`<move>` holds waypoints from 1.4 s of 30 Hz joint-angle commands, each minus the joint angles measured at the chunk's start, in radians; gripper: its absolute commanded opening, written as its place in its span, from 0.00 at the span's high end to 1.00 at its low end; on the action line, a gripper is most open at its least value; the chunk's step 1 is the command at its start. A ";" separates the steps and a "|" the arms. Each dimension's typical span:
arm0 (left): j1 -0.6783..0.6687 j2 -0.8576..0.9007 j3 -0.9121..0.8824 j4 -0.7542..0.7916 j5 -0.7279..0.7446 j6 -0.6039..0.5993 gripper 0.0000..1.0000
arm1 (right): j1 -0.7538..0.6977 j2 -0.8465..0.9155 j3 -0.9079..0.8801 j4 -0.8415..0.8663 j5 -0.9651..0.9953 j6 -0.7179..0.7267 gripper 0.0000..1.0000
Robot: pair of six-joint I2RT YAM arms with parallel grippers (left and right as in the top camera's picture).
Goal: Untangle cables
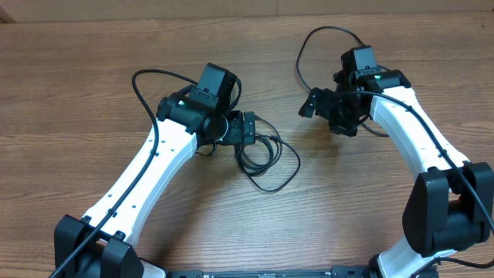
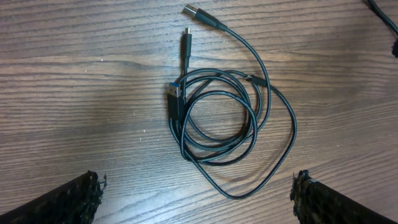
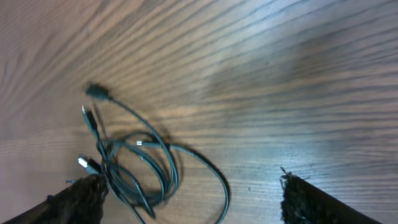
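Note:
The cables [image 1: 266, 158] lie as a tangle of thin black loops on the wooden table, just right of my left gripper [image 1: 248, 127]. In the left wrist view the bundle [image 2: 217, 124] has overlapping coils with several plug ends [image 2: 198, 14] near the top. My left gripper [image 2: 199, 196] is open and empty above the far left side of the coils. My right gripper [image 1: 315, 102] hovers to the right of the cables. In the right wrist view it [image 3: 193, 193] is open and empty, with the bundle [image 3: 134, 168] by its left finger.
The wooden table [image 1: 77, 93] fills all views. A thicker black arm wire loops at the left arm [image 1: 147, 77], and a loose cable loops on the table above the right arm [image 1: 320, 35]. The right arm's base [image 1: 448, 208] stands at the right front.

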 commanded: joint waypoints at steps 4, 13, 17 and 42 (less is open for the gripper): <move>0.004 0.000 -0.003 -0.004 -0.010 -0.069 0.00 | 0.002 -0.006 -0.005 0.023 0.262 0.317 0.13; 0.005 0.000 -0.003 -0.036 -0.011 -0.081 0.00 | -0.009 -0.006 -0.005 0.062 0.354 0.462 0.05; 0.005 0.000 -0.003 -0.036 -0.011 -0.081 0.00 | -0.060 -0.006 0.000 0.069 0.340 0.422 0.06; 0.005 0.000 -0.003 -0.024 -0.011 -0.082 0.00 | -0.279 -0.005 0.035 -0.071 0.395 0.365 0.00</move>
